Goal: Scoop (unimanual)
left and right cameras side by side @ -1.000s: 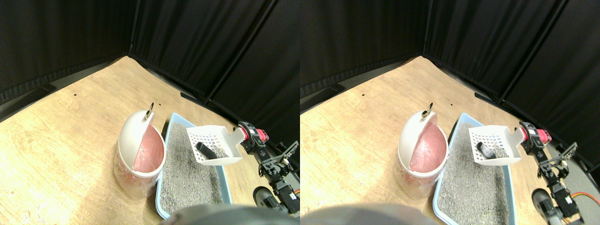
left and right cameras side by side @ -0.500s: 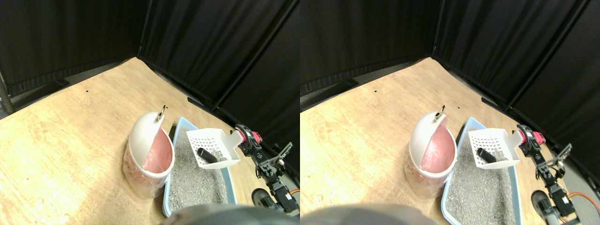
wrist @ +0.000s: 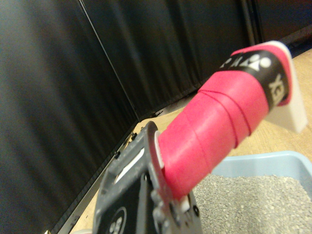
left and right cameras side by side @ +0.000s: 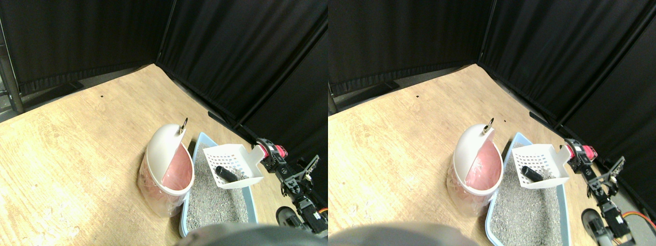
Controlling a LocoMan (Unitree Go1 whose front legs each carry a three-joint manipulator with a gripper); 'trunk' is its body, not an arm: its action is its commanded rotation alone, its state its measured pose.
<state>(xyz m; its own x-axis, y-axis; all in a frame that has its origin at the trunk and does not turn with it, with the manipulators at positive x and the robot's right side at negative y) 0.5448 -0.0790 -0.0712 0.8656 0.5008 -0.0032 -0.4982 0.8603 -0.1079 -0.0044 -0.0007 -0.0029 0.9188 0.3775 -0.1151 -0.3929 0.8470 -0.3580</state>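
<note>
One dark cylindrical lump (left and right cameras side by side: pixel 224 173) is lying in the white slotted scoop (left and right cameras side by side: pixel 231 163), which you are holding raised above the grey litter (left and right cameras side by side: pixel 210 202) in the pale blue tray (left and right cameras side by side: pixel 201 139), just beside the white swing-lid bin (left and right cameras side by side: pixel 166 166) with its pink liner (left and right cameras side by side: pixel 177 171). You are, by my reading, in the carrying step: the lump is lifted clear and the drop into the bin is not yet done. The scoop's long axis is running from the pink-wrapped handle (wrist: pixel 214 129) at the right gripper (left and right cameras side by side: pixel 268 154) across the tray, with its open mouth pointing toward the bin and the basket sitting roughly level. The lump is lying slantwise across the basket floor, one end toward the mouth. The wrist view is showing the wrapped handle seated against the jaw frame, so the gripper seems clamped on it. Next you are needing to bring the mouth over the bin's opening, then tip it so the lump slides out; tilting too soon risks dropping it back into the tray.
</note>
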